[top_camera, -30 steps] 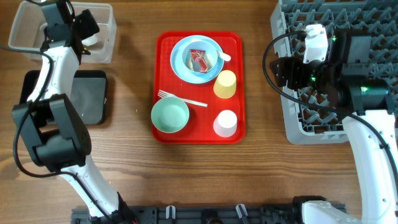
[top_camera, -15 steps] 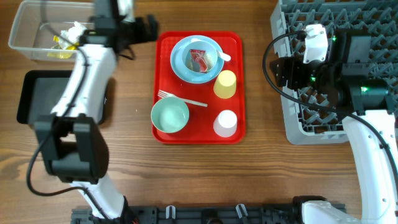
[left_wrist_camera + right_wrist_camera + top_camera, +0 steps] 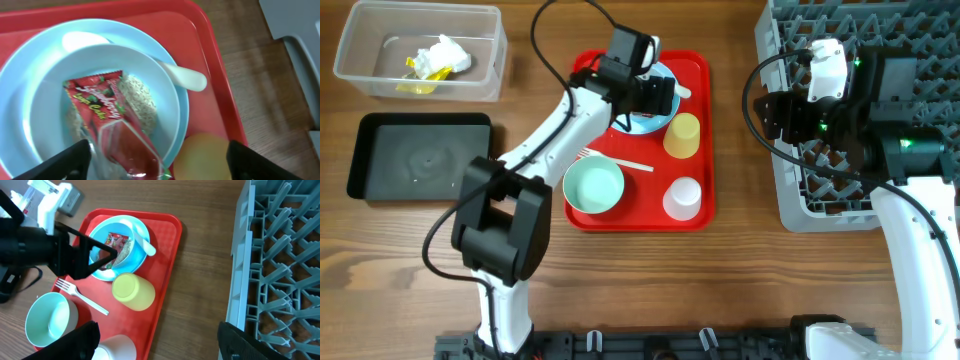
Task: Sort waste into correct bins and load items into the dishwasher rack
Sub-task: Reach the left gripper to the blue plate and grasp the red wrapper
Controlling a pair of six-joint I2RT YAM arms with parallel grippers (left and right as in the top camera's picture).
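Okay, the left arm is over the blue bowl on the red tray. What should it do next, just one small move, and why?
Probably lower the left hand straight down onto the red-and-white wrapper, ready to close. Its fingers stand open on either side of the wrapper, which lies in the bowl on top of the rice grains and is not yet gripped.

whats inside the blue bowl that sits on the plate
A red wrapper lies on pale rice-like grains in the bowl. Whatever is under the wrapper is covered, and the bowl's near edge is out of frame.
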